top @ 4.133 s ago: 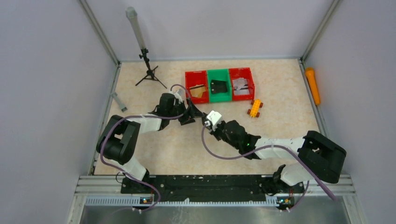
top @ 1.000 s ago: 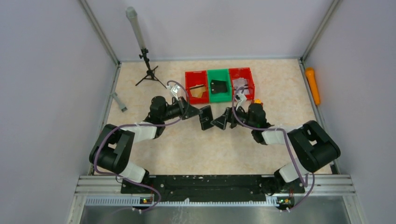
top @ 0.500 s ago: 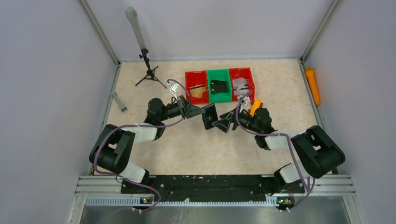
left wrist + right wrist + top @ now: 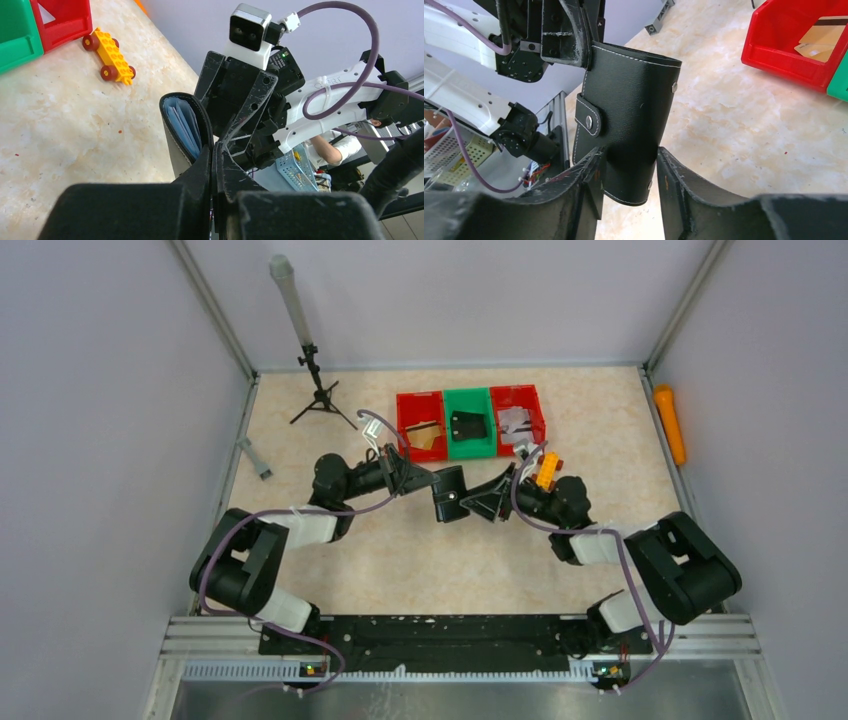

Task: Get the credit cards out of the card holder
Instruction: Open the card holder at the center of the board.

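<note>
The card holder [image 4: 450, 493], a black folded wallet with a snap tab, hangs above the table between the two arms. My left gripper [image 4: 432, 480] is shut on one flap of the card holder [image 4: 182, 125] from the left, and pale blue layers show in its opening. I cannot tell whether those layers are credit cards. My right gripper [image 4: 628, 150] has a finger against each side of the card holder [image 4: 629, 100] at its lower end. A tan card [image 4: 821, 42] lies in the left red bin [image 4: 405, 430].
Behind the arms stand a green bin [image 4: 468, 445] with a small black case and a second red bin [image 4: 535, 405]. A yellow toy car [image 4: 545, 468] lies near my right wrist. A tripod [image 4: 318, 390] stands at the back left, and an orange cylinder [image 4: 668, 422] lies by the right wall.
My right gripper has risen and widened from shut to part open. My left gripper has closed on the card holder and risen.
</note>
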Robot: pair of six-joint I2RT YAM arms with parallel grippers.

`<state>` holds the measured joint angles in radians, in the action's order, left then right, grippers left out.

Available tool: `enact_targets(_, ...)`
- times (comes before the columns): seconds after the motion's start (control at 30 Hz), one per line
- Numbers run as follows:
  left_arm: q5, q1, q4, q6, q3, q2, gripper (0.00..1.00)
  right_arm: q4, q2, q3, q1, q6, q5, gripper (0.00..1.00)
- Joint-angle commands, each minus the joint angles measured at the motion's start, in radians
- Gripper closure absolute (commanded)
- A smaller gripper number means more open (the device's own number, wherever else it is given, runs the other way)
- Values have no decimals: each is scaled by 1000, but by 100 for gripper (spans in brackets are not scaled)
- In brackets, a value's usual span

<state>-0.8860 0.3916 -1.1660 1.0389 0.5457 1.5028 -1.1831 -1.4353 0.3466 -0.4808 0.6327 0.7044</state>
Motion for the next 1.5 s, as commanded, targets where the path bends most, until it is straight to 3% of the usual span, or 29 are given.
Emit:
enact_targets(0.0,-5,7,-47,-19,-10,-33,100,-92,10,12,5,1,34,60)
enact_targets(0.03,-4,7,-44,-24,-10,-37,100,-79,16,13,5,-4,25,60)
enact_targets(0.07,-3,7,-42,-27,-12,-40,100,-63,22,13,5,-9,13,53)
enact_targets(0.13,-3,7,-42,-28,-15,-47,100,-14,29,16,8,-21,-14,29)
enact_targets(0.2,-9,8,-57,-23,-19,-53,100,15,30,20,13,-28,-36,19)
enact_targets(0.43,-36,16,-173,20,-33,-52,100,-6,32,11,22,-21,-31,5)
enact_targets(0.73,-63,40,-236,58,-22,-35,100,-194,8,-13,21,42,69,3)
enact_targets(0.8,-64,47,-234,54,-17,-34,100,-229,-5,-12,22,59,90,7)
enact_targets(1.0,-54,52,-191,24,-16,-42,100,-271,-29,-5,22,87,121,37)
enact_targets(1.17,3,52,-33,-71,-18,-87,100,-273,-25,-9,22,89,119,55)
enact_targets(1.37,154,52,283,-252,-12,-185,100,-268,-17,-12,22,85,112,59)
enact_targets(1.47,176,51,313,-266,-13,-197,100,-267,-20,-8,21,87,114,65)
